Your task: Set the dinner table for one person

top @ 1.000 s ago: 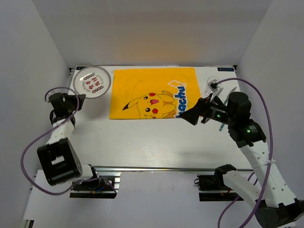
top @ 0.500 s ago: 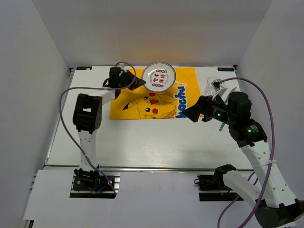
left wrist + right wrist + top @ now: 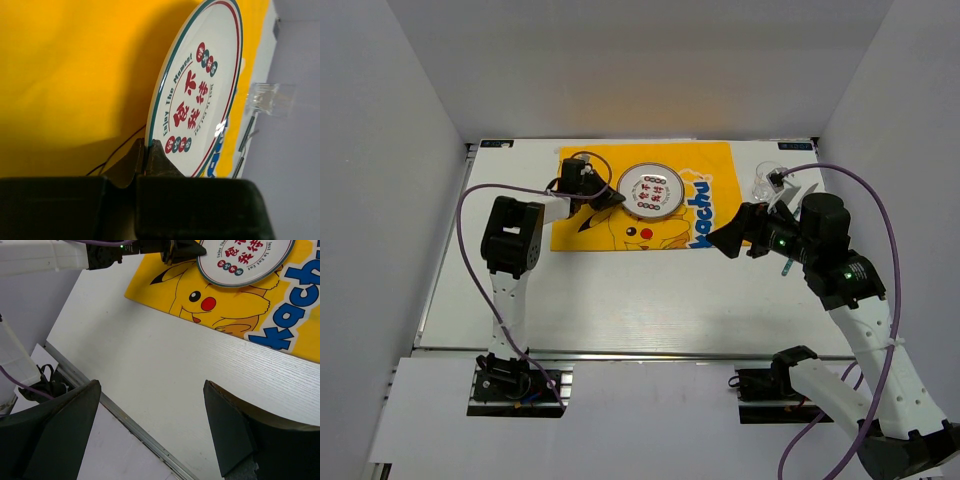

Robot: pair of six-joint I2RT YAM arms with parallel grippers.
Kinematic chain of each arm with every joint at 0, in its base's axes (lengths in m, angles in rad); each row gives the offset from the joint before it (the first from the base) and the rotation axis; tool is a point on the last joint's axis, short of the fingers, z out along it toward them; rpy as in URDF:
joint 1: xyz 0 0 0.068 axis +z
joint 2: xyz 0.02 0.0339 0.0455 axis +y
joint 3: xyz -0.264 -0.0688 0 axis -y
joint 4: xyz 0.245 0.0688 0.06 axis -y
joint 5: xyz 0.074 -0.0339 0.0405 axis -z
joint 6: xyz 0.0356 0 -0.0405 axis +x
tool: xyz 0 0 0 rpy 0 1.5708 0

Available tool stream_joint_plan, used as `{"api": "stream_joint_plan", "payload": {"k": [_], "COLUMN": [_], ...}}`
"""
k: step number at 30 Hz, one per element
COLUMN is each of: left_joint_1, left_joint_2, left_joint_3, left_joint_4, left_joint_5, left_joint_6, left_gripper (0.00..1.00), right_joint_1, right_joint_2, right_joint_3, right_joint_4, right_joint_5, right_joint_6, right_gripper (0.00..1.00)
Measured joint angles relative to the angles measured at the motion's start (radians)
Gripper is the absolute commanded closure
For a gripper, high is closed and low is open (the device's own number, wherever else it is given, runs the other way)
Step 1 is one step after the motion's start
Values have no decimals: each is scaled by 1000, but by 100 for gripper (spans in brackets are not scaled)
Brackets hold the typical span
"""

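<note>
Two arms working: left fingers point(image 3: 605, 197) pinching rim of plate point(image 3: 656, 190) over middle of yellow cloth point(image 3: 710, 165); right fingers point(image 3: 723, 240) spreading wide, empty, hovering at cloth's right edge above surface point(image 3: 620, 290).

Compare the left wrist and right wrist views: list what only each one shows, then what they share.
Left wrist only: a clear glass beyond the cloth. Right wrist only: the open right tool, Pikachu's face, the rail along the table, and the left arm's white link. Both: the plate, its rim pinched by the left tool, and the cloth.
</note>
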Motion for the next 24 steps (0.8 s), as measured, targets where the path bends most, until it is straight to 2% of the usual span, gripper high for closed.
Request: {"api": "stream_joint_plan", "payload": {"k": [10,14,15,16,18,20,24], "left_joint_1": [3,3,3,3,3,3,2], "left_joint_2": [0,-2,-3,-5,-19,-58,-135], "left_joint_3": [-19,-19,-19,-19,-21,-27,-37], "left_joint_4": [-16,-24,-29,-34,-30,-42,-82], "left_joint_5": [-8,-8,-11,-13,-7,-28,-68], "left_joint_6": [10,13,16,19,18,20,38], "left_gripper": [100,61,55,33,22,2,2], "right_joint_1": [0,0,0,0,0,0,0], "right_joint_2": [0,0,0,0,0,2,21], "right_joint_3": [-1,-2,-2,-3,-8,-12,-26], "right_joint_4": [0,1,1,2,3,8,19], "right_joint_5": [-7,-10,-10,-11,-14,-18,-23], "right_joint_6": [0,0,0,0,0,1,6], "right_gripper": [11,11,11,11,11,11,11]}}
